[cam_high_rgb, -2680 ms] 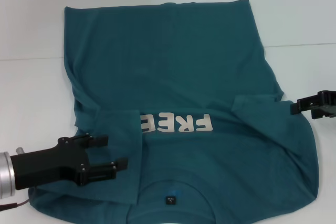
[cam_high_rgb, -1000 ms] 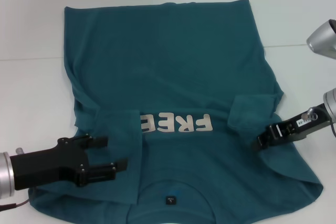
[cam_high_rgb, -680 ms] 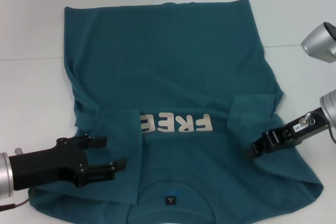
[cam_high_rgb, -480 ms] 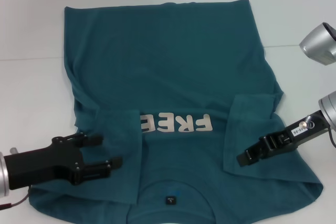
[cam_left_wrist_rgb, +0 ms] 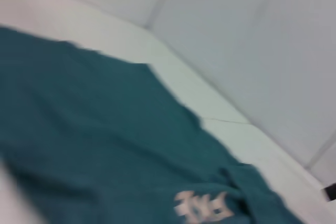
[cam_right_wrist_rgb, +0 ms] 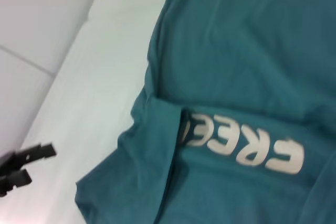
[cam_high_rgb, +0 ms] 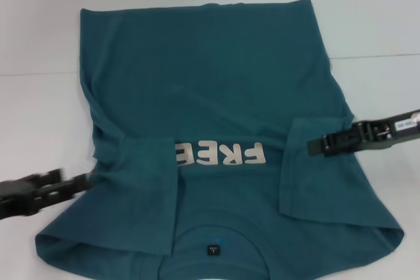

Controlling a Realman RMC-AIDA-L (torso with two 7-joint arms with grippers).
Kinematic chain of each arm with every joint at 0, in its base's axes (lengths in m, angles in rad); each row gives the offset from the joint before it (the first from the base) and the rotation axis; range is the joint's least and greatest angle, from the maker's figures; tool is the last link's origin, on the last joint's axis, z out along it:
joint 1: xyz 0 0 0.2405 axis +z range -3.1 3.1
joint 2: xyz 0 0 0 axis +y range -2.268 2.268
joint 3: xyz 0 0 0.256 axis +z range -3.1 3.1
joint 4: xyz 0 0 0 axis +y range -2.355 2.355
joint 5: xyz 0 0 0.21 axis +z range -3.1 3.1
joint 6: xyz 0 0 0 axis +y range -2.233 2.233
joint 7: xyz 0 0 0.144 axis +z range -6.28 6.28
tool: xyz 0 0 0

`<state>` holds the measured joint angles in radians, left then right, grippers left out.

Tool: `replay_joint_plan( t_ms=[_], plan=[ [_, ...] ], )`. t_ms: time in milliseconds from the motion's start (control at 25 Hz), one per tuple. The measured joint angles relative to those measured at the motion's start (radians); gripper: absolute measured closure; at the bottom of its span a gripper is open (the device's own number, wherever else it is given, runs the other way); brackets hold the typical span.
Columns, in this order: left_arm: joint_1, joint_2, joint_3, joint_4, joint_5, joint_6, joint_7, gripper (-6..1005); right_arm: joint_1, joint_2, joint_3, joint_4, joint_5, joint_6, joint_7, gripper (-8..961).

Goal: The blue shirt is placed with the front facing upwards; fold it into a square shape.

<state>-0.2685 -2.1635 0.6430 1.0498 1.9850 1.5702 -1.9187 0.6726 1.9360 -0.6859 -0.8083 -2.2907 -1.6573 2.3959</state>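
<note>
The blue shirt (cam_high_rgb: pixel 210 83) lies front up on the white table (cam_high_rgb: pixel 39 44), neck and dark label (cam_high_rgb: pixel 212 250) at the near edge, pale lettering (cam_high_rgb: pixel 220 154) across the chest. Both sleeves are folded inward: the left flap (cam_high_rgb: pixel 147 188) covers the end of the lettering, and the right flap (cam_high_rgb: pixel 315 168) lies beside it. My left gripper (cam_high_rgb: pixel 71 180) is low at the shirt's left edge, open and empty; the right wrist view shows it (cam_right_wrist_rgb: pixel 39 163) off the cloth. My right gripper (cam_high_rgb: pixel 318 144) hovers over the top of the right flap, seen edge-on.
White table surface surrounds the shirt on the left, right and far sides. A seam (cam_high_rgb: pixel 374 56) runs across the table behind the shirt's middle. White walls (cam_left_wrist_rgb: pixel 252 35) rise beyond the far edge.
The right sleeve was pulled further inward and now lies flat. The right gripper has risen and drawn back to the right. The left gripper has slid left, off the left sleeve.
</note>
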Motion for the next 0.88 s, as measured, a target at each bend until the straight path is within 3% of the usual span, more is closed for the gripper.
replay_joint_plan(
  t_ms=[160, 280, 560, 880],
  plan=[
    [0.047, -0.005, -0.071, 0.065, 0.059, -0.006, -0.056, 143, -0.006, -0.005, 0.008, 0.000, 0.004, 0.002, -0.017, 348],
    [0.054, -0.004, -0.112, 0.064, 0.078, -0.006, -0.030, 143, -0.005, -0.005, 0.008, 0.001, 0.002, 0.003, -0.022, 348],
    [0.056, -0.007, -0.095, 0.038, 0.160, -0.018, 0.114, 143, 0.006, -0.010, 0.008, 0.002, -0.001, -0.003, -0.013, 347],
    [0.038, -0.004, -0.072, -0.001, 0.207, -0.057, 0.156, 143, 0.007, -0.009, 0.002, 0.002, -0.003, -0.008, -0.019, 348]
  ],
)
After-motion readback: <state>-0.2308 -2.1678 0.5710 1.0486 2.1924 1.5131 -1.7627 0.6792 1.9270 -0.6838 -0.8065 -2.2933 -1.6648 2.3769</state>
